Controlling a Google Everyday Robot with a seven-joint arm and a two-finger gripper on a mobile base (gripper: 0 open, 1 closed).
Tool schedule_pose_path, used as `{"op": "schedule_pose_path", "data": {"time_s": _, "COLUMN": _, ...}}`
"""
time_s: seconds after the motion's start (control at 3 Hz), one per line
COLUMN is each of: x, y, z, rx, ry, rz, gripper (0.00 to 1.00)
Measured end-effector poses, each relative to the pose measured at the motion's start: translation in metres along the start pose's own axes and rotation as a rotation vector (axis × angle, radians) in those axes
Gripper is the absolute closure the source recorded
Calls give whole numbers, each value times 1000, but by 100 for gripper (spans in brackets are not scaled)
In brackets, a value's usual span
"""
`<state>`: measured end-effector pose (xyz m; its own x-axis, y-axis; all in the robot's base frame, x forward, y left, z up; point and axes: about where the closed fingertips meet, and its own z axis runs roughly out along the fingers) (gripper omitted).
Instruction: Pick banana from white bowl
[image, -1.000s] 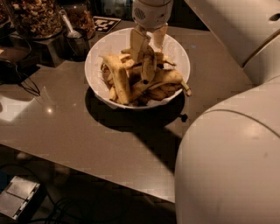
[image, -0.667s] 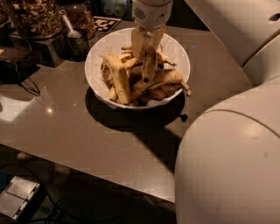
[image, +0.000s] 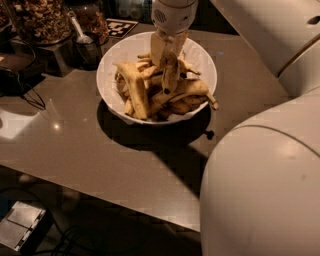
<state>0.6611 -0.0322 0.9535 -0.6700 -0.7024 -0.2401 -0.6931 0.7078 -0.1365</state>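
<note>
The white bowl stands on the grey counter, filled with several mottled yellow bananas. My gripper reaches down into it from above, over the bowl's middle. Its fingers are closed around the upper end of one banana, which stands nearly upright with its dark tip pointing down at the pile. A longer, paler banana lies at the left of the pile. The banana's sticker does not show.
Glass jars of nuts and a metal scoop stand at the back left of the counter. A black-and-white tag lies behind the bowl. My white arm fills the right side. Cables and a box lie on the floor at lower left.
The fingers have drawn together on the upright banana in the bowl's middle. The gripper has stayed over the same spot.
</note>
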Motion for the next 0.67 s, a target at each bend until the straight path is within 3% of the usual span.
{"op": "schedule_pose_path", "data": {"time_s": 0.67, "x": 14, "y": -17, "z": -50, "rx": 11, "ry": -95, "rz": 42, "gripper": 100}}
